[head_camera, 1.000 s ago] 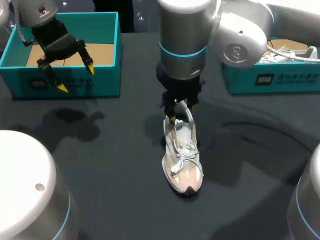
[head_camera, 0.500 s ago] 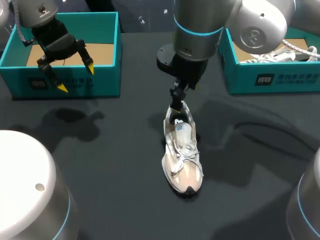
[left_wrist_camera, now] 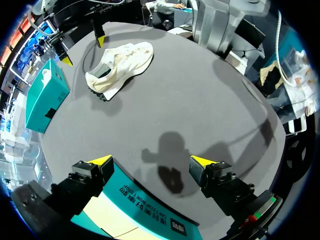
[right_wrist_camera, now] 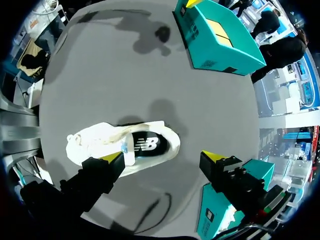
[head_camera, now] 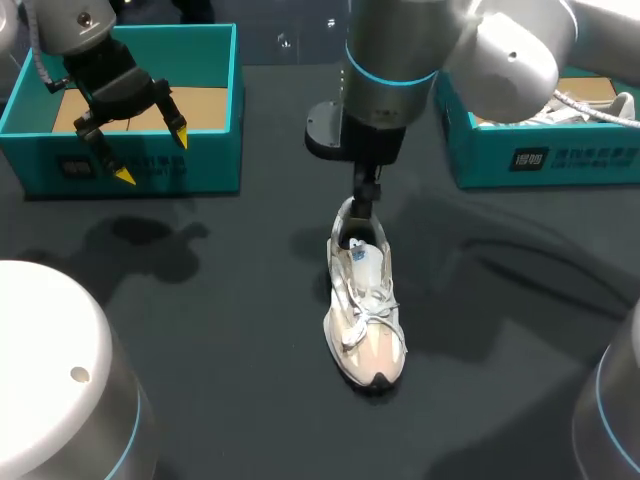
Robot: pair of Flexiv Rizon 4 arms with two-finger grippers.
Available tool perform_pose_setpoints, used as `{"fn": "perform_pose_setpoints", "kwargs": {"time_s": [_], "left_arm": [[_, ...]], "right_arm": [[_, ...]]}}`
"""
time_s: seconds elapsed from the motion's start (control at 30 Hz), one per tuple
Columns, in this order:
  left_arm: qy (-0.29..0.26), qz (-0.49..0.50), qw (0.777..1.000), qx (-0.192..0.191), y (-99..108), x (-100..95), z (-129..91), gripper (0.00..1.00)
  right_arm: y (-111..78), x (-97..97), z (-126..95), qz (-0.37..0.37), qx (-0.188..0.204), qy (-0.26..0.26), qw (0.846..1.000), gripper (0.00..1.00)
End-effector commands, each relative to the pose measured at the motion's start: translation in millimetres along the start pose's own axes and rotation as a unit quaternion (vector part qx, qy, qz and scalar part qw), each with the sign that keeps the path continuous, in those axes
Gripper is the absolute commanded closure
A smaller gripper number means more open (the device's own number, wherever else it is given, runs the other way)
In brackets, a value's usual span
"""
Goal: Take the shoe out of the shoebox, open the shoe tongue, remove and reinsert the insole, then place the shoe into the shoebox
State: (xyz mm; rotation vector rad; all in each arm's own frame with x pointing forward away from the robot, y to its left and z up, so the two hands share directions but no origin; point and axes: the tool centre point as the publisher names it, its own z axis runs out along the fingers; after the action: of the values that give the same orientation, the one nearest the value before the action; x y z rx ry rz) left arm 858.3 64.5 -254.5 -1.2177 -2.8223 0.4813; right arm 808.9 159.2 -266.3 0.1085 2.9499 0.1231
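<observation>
A white and beige shoe [head_camera: 365, 312] stands upright on the dark table, toe toward the near edge. In the right wrist view the shoe [right_wrist_camera: 107, 145] lies under the fingers, and a dark insole [right_wrist_camera: 146, 145] sits flat inside it. My right gripper [head_camera: 362, 208] hangs just above the heel, open and holding nothing, as the right wrist view's gripper [right_wrist_camera: 162, 158] also shows. My left gripper [head_camera: 153, 155] hovers open over the front wall of the left teal shoebox [head_camera: 200, 165]. From the left wrist, that gripper [left_wrist_camera: 151, 161] is open above the box wall [left_wrist_camera: 145, 200], with the shoe [left_wrist_camera: 120, 65] far ahead.
A second teal shoebox [head_camera: 530, 155] at the back right holds another white shoe [head_camera: 590, 108]. The left box has a brown cardboard floor [head_camera: 205, 105]. My right arm's wide elbow [head_camera: 500, 50] looms over the table's middle back.
My right gripper has opened wider at the shoe's heel opening. The shoe has stayed in place. The left arm has not moved.
</observation>
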Motion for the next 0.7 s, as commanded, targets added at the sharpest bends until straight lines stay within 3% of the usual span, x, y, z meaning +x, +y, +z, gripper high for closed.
{"fn": "perform_pose_setpoints", "kwargs": {"time_s": [0.03, 0.7], "left_arm": [[0.0, 0.0, 1.0, -0.001, 0, 0.8, 0, 0.0], [0.0, 0.0, 1.0, -0.001, 0, 0.8, 0, 0.0]], "right_arm": [[7.7, -4.6, 20, -0.007, 0.008, 0.005, 1.0, 0.0], [-0.4, -29.2, 78, -0.055, 0.008, 0.02, 0.998, 0.0]]}}
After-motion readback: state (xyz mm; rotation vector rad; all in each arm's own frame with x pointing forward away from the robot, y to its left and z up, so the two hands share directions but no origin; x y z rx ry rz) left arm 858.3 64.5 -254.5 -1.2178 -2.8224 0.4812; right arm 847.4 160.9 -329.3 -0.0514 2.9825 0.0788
